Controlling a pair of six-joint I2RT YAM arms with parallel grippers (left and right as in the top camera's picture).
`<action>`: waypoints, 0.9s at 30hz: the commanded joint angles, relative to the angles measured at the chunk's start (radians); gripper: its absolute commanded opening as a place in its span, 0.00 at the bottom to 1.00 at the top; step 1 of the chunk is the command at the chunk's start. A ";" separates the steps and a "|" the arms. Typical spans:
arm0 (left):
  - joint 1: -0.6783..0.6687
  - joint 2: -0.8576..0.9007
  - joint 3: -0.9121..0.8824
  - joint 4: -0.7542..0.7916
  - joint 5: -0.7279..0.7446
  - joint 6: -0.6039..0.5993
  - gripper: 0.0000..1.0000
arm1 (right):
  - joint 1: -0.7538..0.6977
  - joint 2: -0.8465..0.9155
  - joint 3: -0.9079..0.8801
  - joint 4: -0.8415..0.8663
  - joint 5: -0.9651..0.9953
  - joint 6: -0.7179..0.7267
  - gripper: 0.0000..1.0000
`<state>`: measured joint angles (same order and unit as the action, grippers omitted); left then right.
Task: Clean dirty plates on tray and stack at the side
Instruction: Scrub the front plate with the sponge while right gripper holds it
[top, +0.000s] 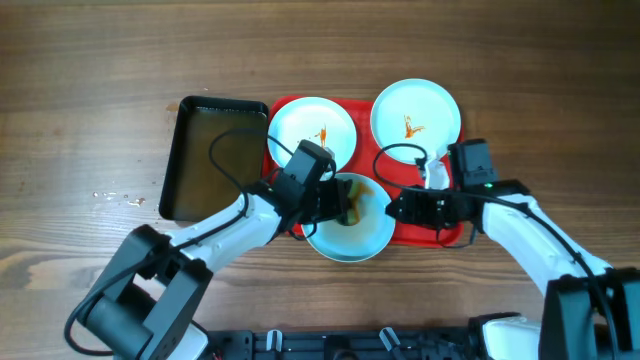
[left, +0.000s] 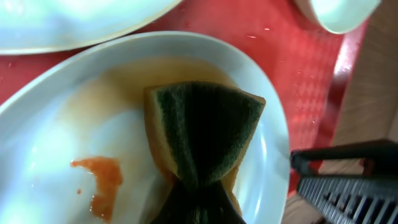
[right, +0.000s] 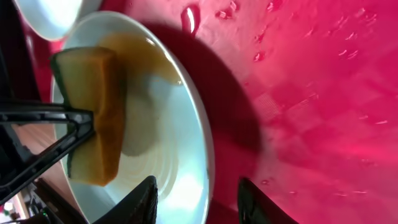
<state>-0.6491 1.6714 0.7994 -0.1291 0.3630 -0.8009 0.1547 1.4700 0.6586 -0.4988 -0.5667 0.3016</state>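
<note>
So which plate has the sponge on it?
The front plate, lowest in the overhead view, carries the sponge; the two plates behind show only sauce smears.

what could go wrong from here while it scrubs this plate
1. The plate seems to overhang the tray at its near edge, and the right gripper straddles the rim without looking clamped, so scrubbing might shove or tip it.
2. Brown water pools around the sponge pinched by the left gripper; a tilt could spill it.
3. The sauce smear lies beside the sponge and could be missed.
</note>
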 joint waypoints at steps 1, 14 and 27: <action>-0.001 0.019 -0.003 0.009 -0.019 -0.053 0.04 | 0.052 0.051 -0.011 0.005 0.128 0.133 0.35; 0.000 0.027 -0.003 -0.031 -0.070 -0.131 0.04 | 0.055 0.059 -0.008 -0.043 0.209 0.146 0.04; 0.093 -0.048 -0.002 -0.092 -0.069 -0.077 0.04 | 0.055 -0.031 0.038 -0.121 0.402 0.142 0.04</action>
<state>-0.5858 1.6714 0.8036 -0.2298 0.3378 -0.9592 0.2146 1.4574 0.6842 -0.6056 -0.2893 0.4343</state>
